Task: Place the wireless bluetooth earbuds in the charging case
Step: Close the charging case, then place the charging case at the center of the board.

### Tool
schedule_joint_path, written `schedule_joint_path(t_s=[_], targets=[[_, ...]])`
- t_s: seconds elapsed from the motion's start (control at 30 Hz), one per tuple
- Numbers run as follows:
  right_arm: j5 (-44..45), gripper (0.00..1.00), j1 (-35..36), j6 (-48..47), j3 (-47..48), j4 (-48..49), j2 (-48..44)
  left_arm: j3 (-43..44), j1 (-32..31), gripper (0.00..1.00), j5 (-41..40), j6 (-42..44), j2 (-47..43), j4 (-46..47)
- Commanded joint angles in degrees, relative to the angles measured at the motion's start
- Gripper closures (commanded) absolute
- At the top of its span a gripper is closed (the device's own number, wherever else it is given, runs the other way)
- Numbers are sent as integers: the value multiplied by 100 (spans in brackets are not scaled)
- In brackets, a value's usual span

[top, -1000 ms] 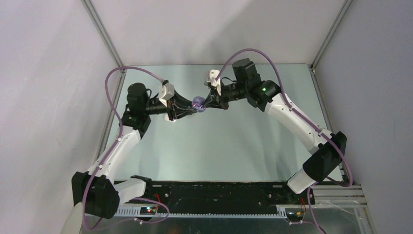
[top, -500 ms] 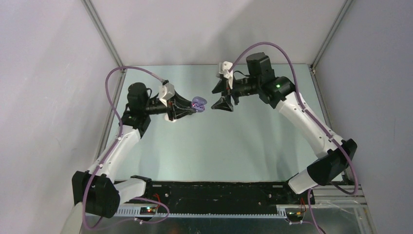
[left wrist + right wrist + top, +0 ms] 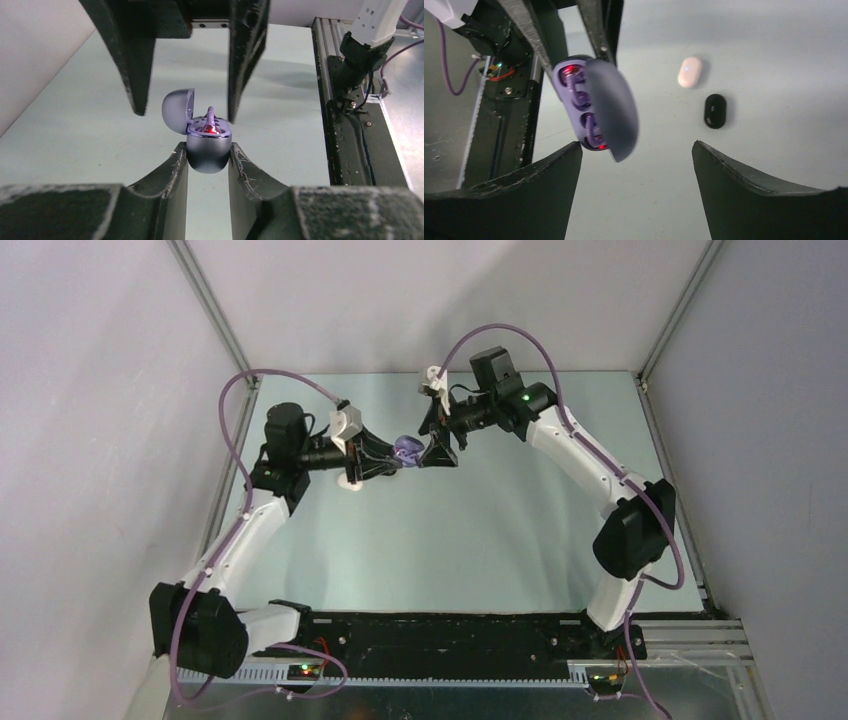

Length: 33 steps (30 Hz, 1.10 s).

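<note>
Within L hand (image 3: 207,149): open case (image 3: 208,159)

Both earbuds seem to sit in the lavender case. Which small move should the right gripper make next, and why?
Probably the right gripper should nudge the lid shut. The left gripper is shut on the lavender charging case, both earbuds look seated with red lights showing, the lid stands open, and the right gripper waits open close to it.
</note>
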Motion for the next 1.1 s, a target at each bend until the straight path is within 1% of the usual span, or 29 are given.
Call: schedule_joint_path(t_s=[0.0, 0.03, 0.07, 0.13, 0.2, 0.23, 0.3, 0.33, 0.4, 0.47, 0.57, 0.63, 0.67, 0.7, 0.77, 0.8, 0.87, 0.9, 0.93, 0.97, 1.0, 1.03, 1.07], targets=[[-406, 14, 112, -108, 397, -450, -74, 121, -4, 100, -340, -599, 133, 677], [-313, 14, 138, -141, 265, -425, -183, 106, -3, 100, -562, -1066, 160, 1024], [-122, 14, 199, -190, 192, -341, -254, 99, -3, 100, -667, -1338, 230, 1175], [222, 13, 274, -206, -251, -98, -485, 113, -3, 100, -968, -2164, 338, 1469], [521, 12, 337, -178, -568, 168, -722, 109, -5, 100, -1189, -2593, 419, 1685], [608, 12, 354, -124, -651, 326, -842, 96, -3, 100, -1271, -2686, 451, 1807], [1146, 11, 393, 58, -874, 551, -938, 66, -7, 100, -1314, -2831, 497, 1848], [1625, 11, 397, 109, -975, 607, -960, 59, -10, 100, -1320, -2815, 518, 1762], [2163, 10, 346, 251, -1112, 793, -992, 26, 3, 100, -1371, -2862, 581, 1677], [2446, 9, 223, 377, -1213, 939, -1005, -65, 9, 100, -1358, -2971, 654, 1690], [2452, 9, -107, 494, -1322, 794, -994, -176, -56, 100, -1301, -2916, 917, 1448], [2181, 9, -403, 745, -1521, 779, -1104, -519, -114, 100, -1371, -2887, 1082, 1449], [2079, 4, -506, 852, -1678, 769, -1199, -610, -137, 100, -1420, -2900, 1135, 1518], [1937, 2, -700, 1067, -1827, 742, -1306, -759, -182, 100, -1430, -2909, 1252, 1558], [1832, 1, -980, 1337, -2047, 667, -1450, -768, -263, 100, -1382, -2935, 1483, 1573], [1821, 1, -1142, 1498, -2120, 602, -1494, -690, -316, 100, -1234, -2896, 1699, 1432], [1808, 1, -1328, 1667, -2306, 516, -1592, -287, -435, 100, -942, -2585, 2165, 833], [1781, 1, -1373, 1687, -2392, 484, -1618, 52, -492, 100, -870, -2275, 2323, 263], [1756, 1, -1435, 1660, -2416, 422, -1626, 216, -630, 100, -752, -2126, 2676, -89], [1696, 1, -1453, 1627, -2457, 393, -1620, 544, -695, 100, -727, -1861, 2837, -666], [1679, 1, -1477, 1573, -2470, 369, -1618, 696, -835, 100, -762, -1766, 3161, -922], [1655, 0, -1487, 1561, -2480, 358, -1604, 943, -907, 100, -954, -1699, 3299, -1264], [1641, 1, -1493, 1543, -2481, 367, -1602, 1018, -1035, 100, -1082, -1742, 3518, -1318]])
